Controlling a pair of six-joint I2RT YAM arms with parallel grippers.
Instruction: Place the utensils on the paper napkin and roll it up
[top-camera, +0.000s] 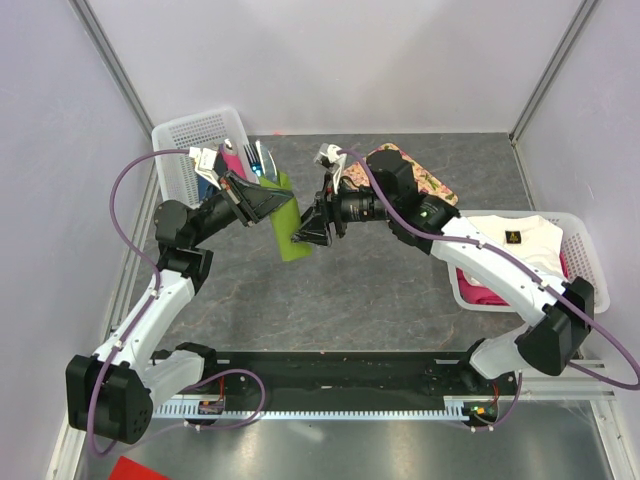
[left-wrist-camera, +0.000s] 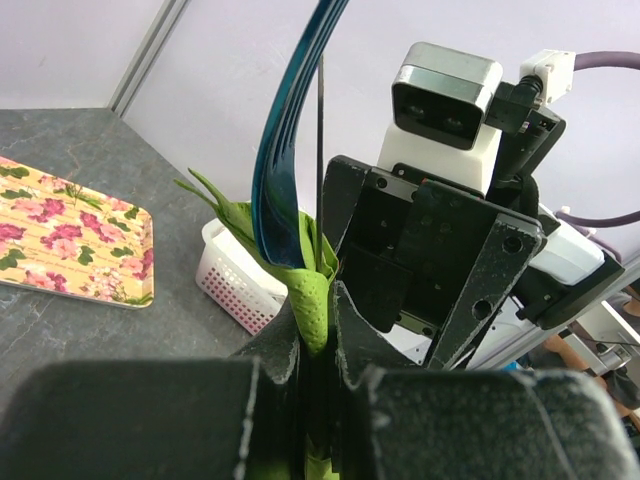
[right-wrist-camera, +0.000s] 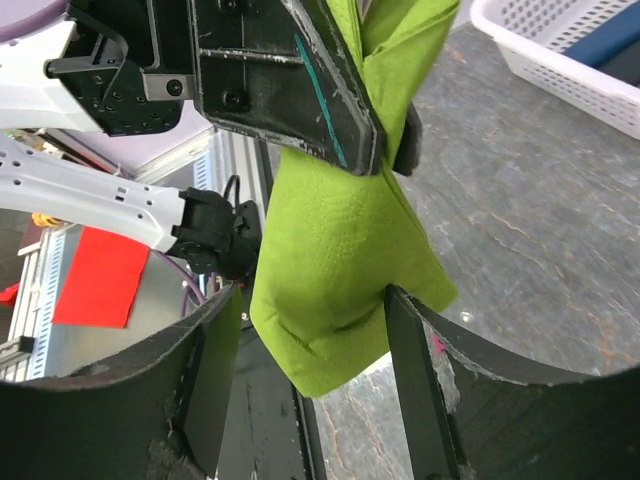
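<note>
Right wrist: your left claw (right-wrist-camera: 388, 150) is clamped on the napkin roll (right-wrist-camera: 340, 240), up off the table (right-wrist-camera: 520, 200); right claw (right-wrist-camera: 308, 320) stands apart around its limp tail. Likely soft and tearable, so pinch over the stiff cutlery (left-wrist-camera: 285, 150).

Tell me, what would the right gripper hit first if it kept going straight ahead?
Most likely the green paper napkin, hanging rolled from the left gripper. The right gripper has its open fingers either side of it, though depth is hard to judge.
</note>
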